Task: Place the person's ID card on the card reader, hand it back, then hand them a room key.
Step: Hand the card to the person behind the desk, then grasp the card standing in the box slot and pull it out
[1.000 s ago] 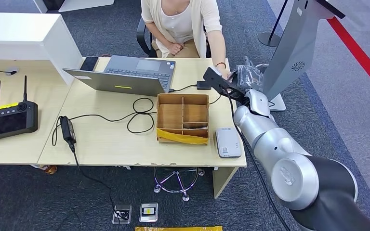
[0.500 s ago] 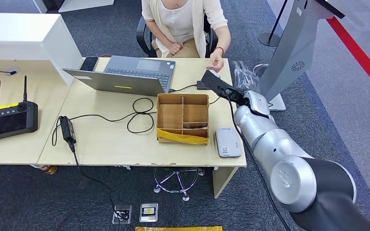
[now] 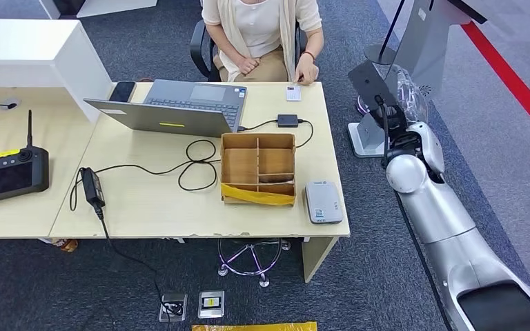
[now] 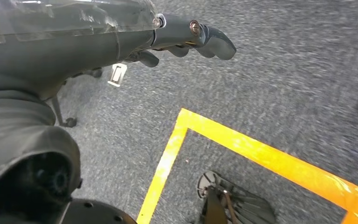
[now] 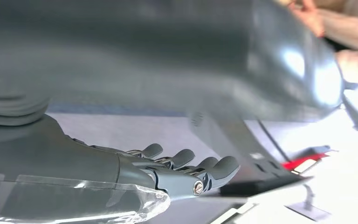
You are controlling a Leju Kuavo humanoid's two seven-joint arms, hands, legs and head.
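ID card now lies on the desk by the person's hand — the robot's right hand has pulled back off the desk, fingers loosely apart, holding nothing. The handing back looks done — room key next, likely from the cardboard tray.

Your count across the worktop:
You're looking at one laptop, one card reader, one ID card, one compartment box, one remote controller.
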